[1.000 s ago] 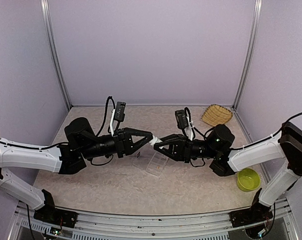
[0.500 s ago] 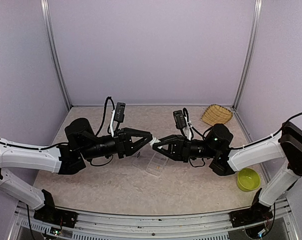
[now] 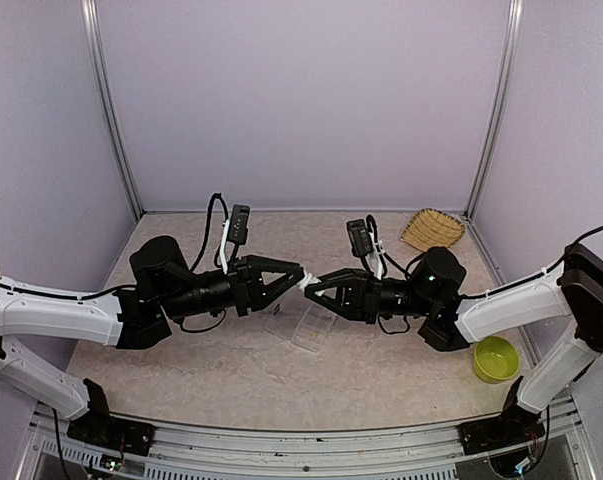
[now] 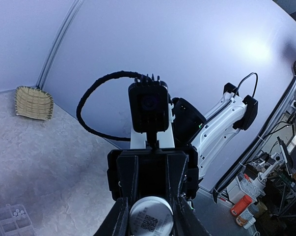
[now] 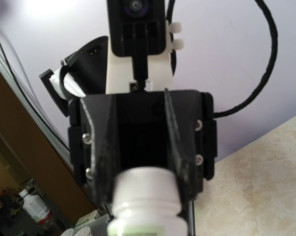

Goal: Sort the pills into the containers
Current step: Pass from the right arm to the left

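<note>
I am opening the pill bottle [image 5: 144, 223] up in the air. My right tool [image 3: 314, 286] holds its body tight. My left tool [image 3: 299, 276] pinches the white cap [image 5: 147, 189]. Next I think I must twist the cap off, then tip the bottle. The clear box [image 3: 303, 325] lies on the counter [image 3: 231, 370] right under my tools, with a few white pills [image 4: 16, 214] in it. The straw basket [image 3: 431, 230] and green bowl [image 3: 495, 358] sit far off, so nothing seems in my way.

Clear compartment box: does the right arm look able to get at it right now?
Probably not yet: the right gripper hangs over the compartment box, but it is shut on a white bottle.
</note>
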`<state>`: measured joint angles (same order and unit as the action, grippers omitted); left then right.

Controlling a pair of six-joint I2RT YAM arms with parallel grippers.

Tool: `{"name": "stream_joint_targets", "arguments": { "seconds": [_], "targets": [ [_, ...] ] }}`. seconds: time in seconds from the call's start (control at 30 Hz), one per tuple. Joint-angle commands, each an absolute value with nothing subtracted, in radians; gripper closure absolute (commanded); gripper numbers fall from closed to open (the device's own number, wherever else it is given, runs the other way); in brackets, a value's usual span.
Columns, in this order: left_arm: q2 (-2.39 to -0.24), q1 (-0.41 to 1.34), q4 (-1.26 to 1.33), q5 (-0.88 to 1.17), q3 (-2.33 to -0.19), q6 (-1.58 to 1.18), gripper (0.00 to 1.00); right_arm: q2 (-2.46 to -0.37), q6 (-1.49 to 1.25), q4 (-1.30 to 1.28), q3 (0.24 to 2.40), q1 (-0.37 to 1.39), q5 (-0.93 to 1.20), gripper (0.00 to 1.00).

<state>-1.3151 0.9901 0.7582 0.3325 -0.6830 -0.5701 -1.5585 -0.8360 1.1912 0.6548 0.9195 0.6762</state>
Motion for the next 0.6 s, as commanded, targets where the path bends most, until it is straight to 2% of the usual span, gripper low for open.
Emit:
{"name": "stream_joint_targets", "arguments": {
  "seconds": [0.0,0.2,0.43,0.57],
  "targets": [
    [-1.299,1.0,0.737,0.325,-0.679,-0.541,0.71,-1.535,-0.851,1.186,0.669,0.914,0.663,0.79],
    [-1.296,1.002,0.733,0.319,-0.676,-0.535,0.73,-1.543,-0.856,1.187,0.673,0.915,0.661,0.8],
    [-1.299,1.003,0.735,0.325,-0.675,-0.534,0.6,-1.549,-0.864,1.189,0.678,0.916,0.658,0.8],
    [-1.299,1.003,0.737,0.327,-0.675,-0.534,0.64,-1.552,-0.864,1.188,0.682,0.915,0.661,0.8]
  ]
}}
